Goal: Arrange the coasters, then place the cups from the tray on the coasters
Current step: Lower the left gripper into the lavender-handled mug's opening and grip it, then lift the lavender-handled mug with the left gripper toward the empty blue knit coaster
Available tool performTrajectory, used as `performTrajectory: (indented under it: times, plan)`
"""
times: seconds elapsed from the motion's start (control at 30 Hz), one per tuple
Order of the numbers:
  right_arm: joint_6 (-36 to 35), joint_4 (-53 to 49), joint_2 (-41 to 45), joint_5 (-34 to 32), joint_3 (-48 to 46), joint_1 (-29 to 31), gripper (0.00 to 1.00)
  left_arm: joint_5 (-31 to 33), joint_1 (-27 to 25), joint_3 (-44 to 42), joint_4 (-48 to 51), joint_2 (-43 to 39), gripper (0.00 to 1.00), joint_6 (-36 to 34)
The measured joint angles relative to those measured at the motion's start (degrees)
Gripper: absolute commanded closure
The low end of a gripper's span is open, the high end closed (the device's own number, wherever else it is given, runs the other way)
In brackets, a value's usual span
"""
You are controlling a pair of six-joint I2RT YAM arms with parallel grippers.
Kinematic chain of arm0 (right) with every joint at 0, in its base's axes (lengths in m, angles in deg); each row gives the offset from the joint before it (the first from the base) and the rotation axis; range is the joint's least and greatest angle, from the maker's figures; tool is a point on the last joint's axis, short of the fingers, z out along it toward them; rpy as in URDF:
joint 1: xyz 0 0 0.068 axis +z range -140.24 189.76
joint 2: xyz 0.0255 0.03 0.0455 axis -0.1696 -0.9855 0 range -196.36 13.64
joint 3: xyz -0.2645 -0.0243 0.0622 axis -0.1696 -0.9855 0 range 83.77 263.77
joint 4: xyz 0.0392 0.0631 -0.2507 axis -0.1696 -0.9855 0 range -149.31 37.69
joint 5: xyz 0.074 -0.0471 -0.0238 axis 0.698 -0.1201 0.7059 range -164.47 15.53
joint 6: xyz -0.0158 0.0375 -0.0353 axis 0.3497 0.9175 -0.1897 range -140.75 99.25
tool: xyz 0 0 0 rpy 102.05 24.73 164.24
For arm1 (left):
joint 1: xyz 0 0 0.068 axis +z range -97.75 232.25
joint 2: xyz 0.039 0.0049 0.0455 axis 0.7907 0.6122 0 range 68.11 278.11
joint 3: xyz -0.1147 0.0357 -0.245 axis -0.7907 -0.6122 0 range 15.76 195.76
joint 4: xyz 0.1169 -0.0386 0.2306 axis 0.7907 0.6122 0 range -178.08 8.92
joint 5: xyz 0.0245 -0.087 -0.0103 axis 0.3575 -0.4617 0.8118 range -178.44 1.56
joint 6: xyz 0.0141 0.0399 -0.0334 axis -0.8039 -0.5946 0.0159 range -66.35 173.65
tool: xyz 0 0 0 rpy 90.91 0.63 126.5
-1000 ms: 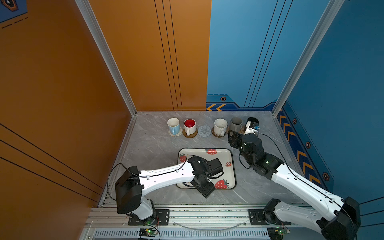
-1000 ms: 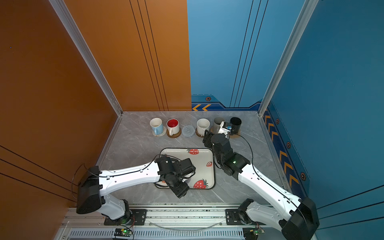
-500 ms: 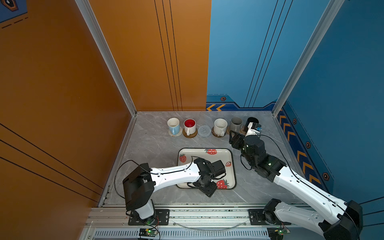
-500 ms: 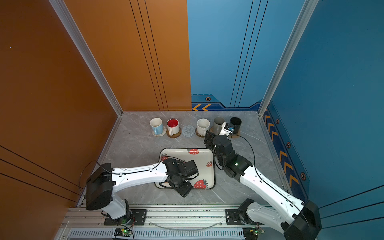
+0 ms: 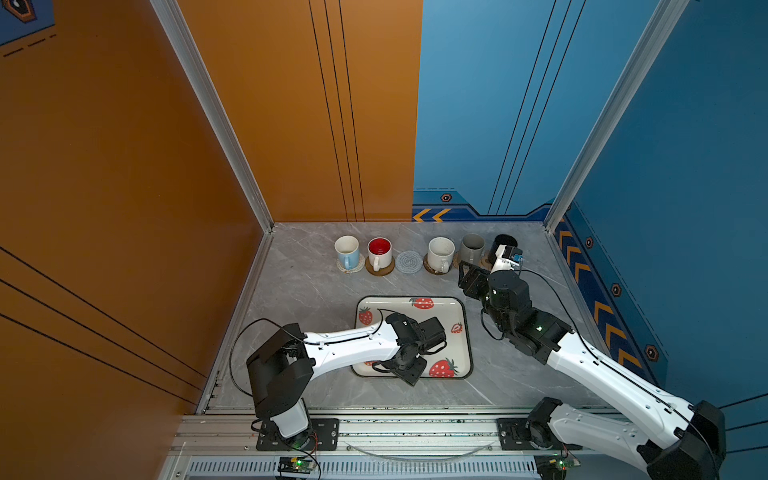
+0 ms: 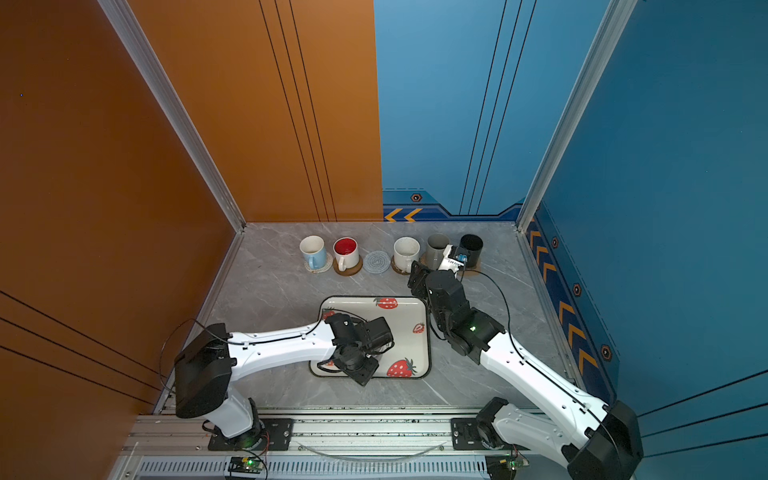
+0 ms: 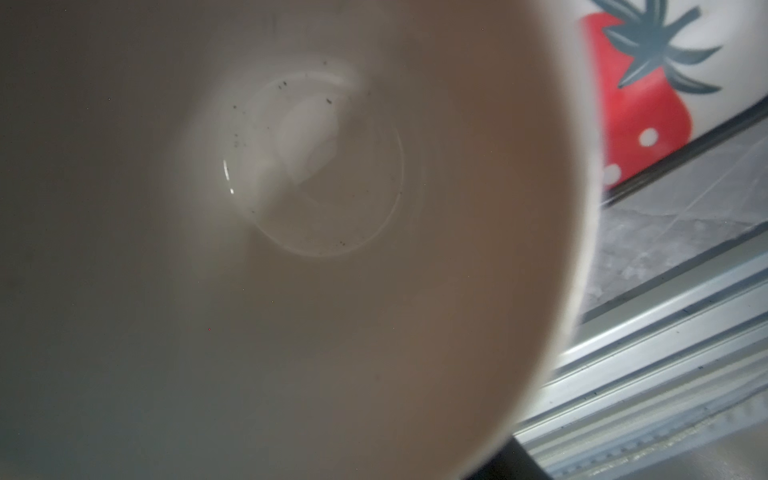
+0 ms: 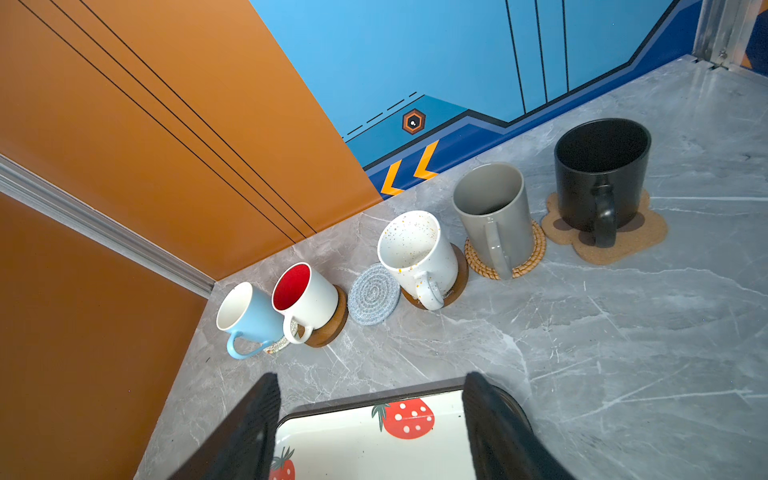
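Left arm stretched out over the tray, wrist bent down near its front edge. Left gripper tucked under the wrist in both top views; how its jaws stand, cannot tell. Left wrist view looks straight into the mouth of a pale cup, with the tray's strawberry print beside its rim. Top views hide that cup.

Right gripper just beyond the tray's far right corner, jaws apart, nothing between them. Grey woven coaster lies bare between the red-lined mug and the speckled mug.
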Motion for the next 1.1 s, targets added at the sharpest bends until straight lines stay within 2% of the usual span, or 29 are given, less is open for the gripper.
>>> performTrajectory:
  times: [0.37, 0.57, 1.1]
  plan:
    - [0.0, 0.0, -0.1, 0.0, 0.0, -0.2, 0.32, 4.5, 1.5, -1.2, -1.1, -1.5, 0.57, 0.2]
    - [0.2, 0.0, -0.5, 0.0, 0.0, -0.2, 0.32, 4.8, 1.3, -2.9, -3.3, -4.1, 0.60, 0.2]
    - [0.2, 0.4, -3.2, 0.9, 0.1, -0.1, 0.32, 4.7, 1.0, -5.8, -7.3, -4.2, 0.65, 0.2]
